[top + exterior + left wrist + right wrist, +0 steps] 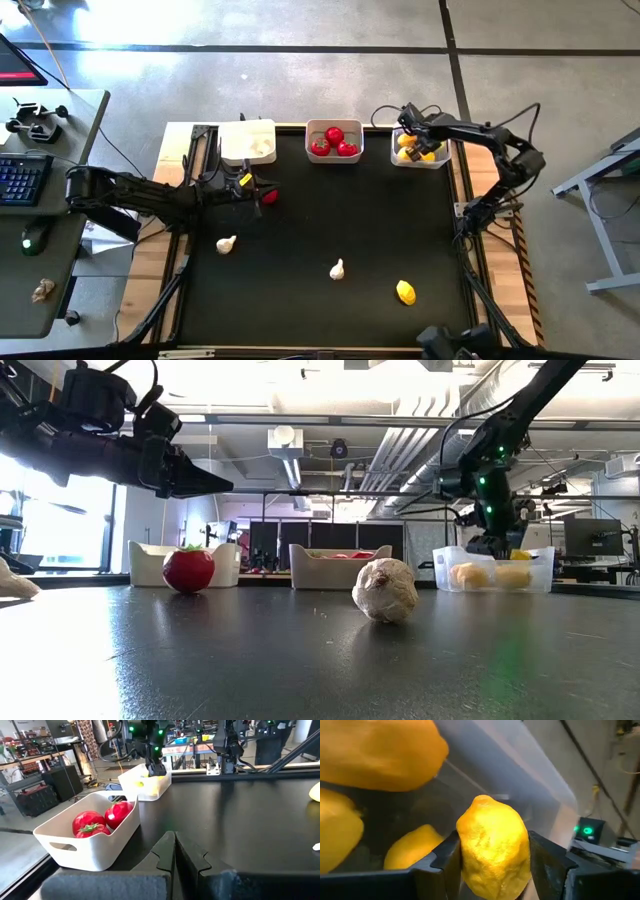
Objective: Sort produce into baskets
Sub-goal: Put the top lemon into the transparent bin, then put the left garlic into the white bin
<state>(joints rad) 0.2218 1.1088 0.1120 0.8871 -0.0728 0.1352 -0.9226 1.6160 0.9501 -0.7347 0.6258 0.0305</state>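
Observation:
My right gripper (pixel 412 141) is over the clear basket (pixel 436 160) at the far right, shut on a yellow lemon (pixel 492 852); other lemons (pixel 380 750) lie below it. My left gripper (pixel 258 192) is shut and empty (pixel 175 837), raised above the table (pixel 225 487) beside a red tomato (pixel 270 196) that rests on the mat (pixel 188 570). The middle basket (pixel 334 155) holds tomatoes (pixel 102 817). The white basket (pixel 240 135) holds garlic. Two garlic bulbs (pixel 227 244) (pixel 337 269) and one lemon (pixel 405 292) lie loose on the mat. My right gripper pinches the lemon by its two opposite sides (pixel 465 855) between the two fingers (pixel 547 865). The fingers come from above, pointing down into the clear basket. The lemon sits between the basket's walls over the other lemons; whether it touches them I cannot tell.
The three baskets stand in a row along the black mat's far edge (pixel 340 567). A desk with a keyboard (pixel 22 178) stands left of the table. The wooden table edge (pixel 175 140) frames the mat.

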